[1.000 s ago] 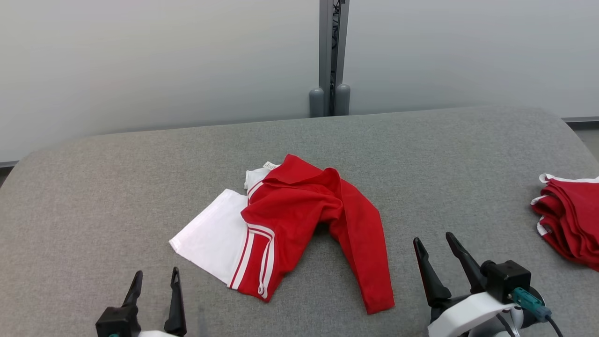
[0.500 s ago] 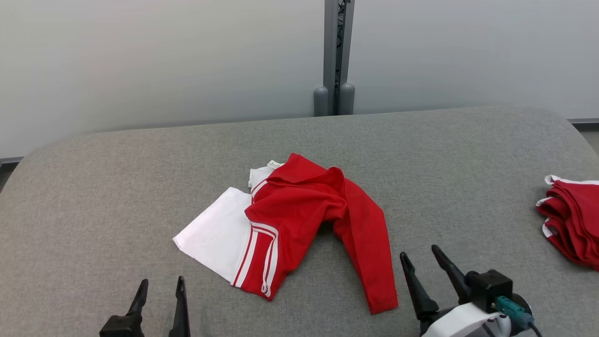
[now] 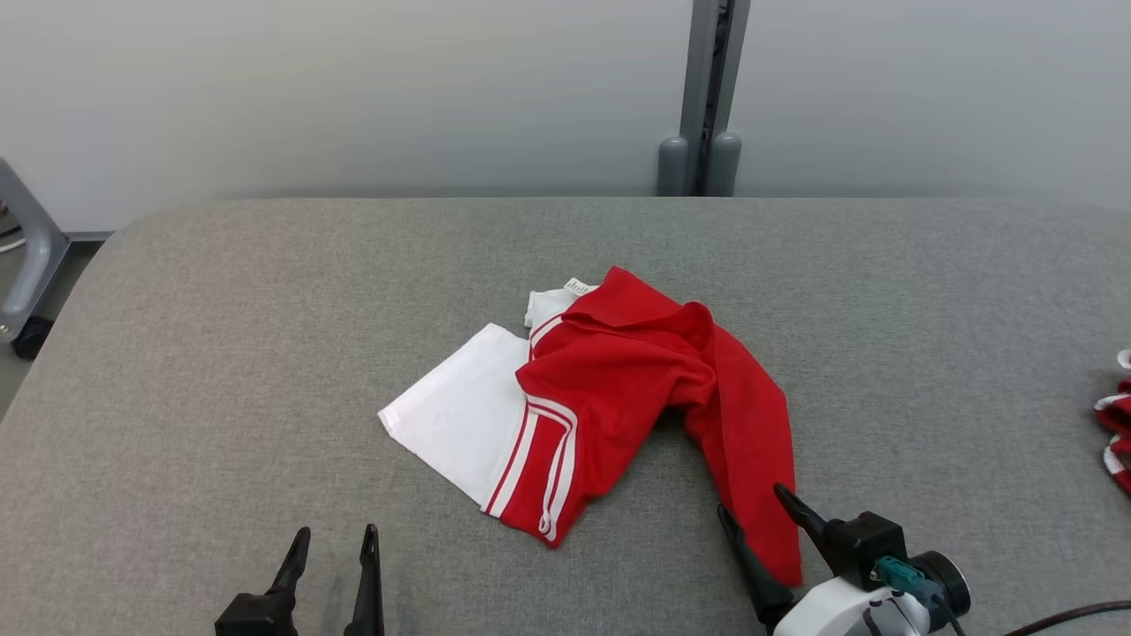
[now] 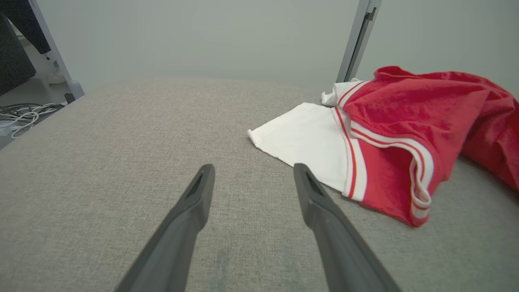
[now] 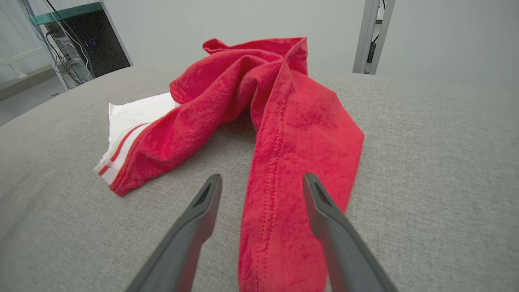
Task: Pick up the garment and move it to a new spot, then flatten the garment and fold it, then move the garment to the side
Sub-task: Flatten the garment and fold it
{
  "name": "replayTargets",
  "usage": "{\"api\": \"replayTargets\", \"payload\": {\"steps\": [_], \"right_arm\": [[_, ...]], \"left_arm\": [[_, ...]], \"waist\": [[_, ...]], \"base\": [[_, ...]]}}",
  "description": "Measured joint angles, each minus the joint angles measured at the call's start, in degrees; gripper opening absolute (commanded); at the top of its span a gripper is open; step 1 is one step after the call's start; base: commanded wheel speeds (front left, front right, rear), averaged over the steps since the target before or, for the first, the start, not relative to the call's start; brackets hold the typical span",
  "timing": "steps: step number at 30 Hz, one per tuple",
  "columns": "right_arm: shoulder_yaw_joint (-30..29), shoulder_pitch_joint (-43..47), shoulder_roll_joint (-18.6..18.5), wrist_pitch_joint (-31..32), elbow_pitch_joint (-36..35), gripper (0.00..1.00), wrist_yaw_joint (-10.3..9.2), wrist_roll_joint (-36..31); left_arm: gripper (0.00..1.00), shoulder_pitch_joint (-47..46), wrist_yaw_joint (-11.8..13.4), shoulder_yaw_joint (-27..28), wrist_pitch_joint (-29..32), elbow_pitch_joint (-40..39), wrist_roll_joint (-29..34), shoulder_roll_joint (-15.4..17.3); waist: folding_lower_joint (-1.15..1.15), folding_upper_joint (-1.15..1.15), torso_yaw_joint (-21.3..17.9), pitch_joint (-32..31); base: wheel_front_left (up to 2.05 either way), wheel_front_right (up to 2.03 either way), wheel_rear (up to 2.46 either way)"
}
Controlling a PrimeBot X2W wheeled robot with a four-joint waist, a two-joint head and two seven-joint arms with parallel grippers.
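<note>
A crumpled red garment (image 3: 618, 389) with a white panel and white stripes lies in the middle of the grey padded table (image 3: 221, 353). Its long red end (image 5: 292, 154) runs toward the near edge. My right gripper (image 3: 755, 508) stands open, its fingers straddling the tip of that red end, above the cloth. My left gripper (image 3: 334, 541) is open at the near edge, left of the garment (image 4: 389, 121), with only table fabric between its fingers (image 4: 198, 194).
A second pile of red-and-white cloth (image 3: 1115, 420) lies at the table's far right edge. A grey post (image 3: 702, 97) stands behind the table against the pale wall. A metal leg on a wheel (image 3: 26, 265) stands off the table's left end.
The head camera has turned left, shifting the whole picture right. My right gripper has come in over the garment's long red end; the left gripper sits slightly lower in view.
</note>
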Motion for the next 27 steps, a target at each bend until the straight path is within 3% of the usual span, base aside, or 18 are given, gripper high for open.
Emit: {"api": "replayTargets", "payload": {"steps": [8, 10, 12, 13, 21, 27], "right_arm": [[-2.21, -3.32, -0.03, 0.01, 5.15, 0.99, 0.0, -2.61], [-2.44, -3.72, -0.02, 0.0, 5.42, 0.93, 0.0, -3.24], [-2.68, -3.98, -0.03, 0.0, 5.82, 0.43, 0.0, -3.52], [-3.21, -4.08, 0.0, 0.01, 5.6, 0.0, 0.0, -3.37], [-11.62, -7.01, -0.13, 0.0, 0.24, 0.0, 0.0, -2.52], [-19.61, -13.95, -4.72, 0.01, 0.08, 0.0, 0.0, -5.43]], "left_arm": [[1.0, -0.96, 0.41, -0.51, -0.01, 0.07, -1.1, 0.0], [1.0, -1.01, 0.62, -0.75, -0.01, 0.05, -1.57, 0.0], [1.0, -1.18, 0.68, -1.08, 0.0, 0.05, -2.09, 0.0], [1.0, -1.33, 0.81, -1.3, 0.0, 0.05, -2.16, 0.0], [1.0, -2.36, 1.18, -2.47, 0.0, -0.37, -2.93, -0.01], [1.0, -4.75, 1.07, -4.33, 0.0, -0.54, -3.18, -0.03]], "waist": [[0.0, 0.0, 2.45, 2.53], [0.0, 0.0, 2.58, 2.85], [0.0, 0.0, 2.6, 3.13], [0.0, 0.0, 2.59, 3.25], [0.0, 0.0, 2.04, 4.41], [0.0, 0.0, 2.59, 6.4]], "base": [[0.0, 0.0, 0.0], [0.0, 0.0, 0.0], [0.0, 0.0, 0.0], [0.0, 0.0, 0.0], [0.0, 0.0, 0.0], [0.0, 0.0, 0.0]]}}
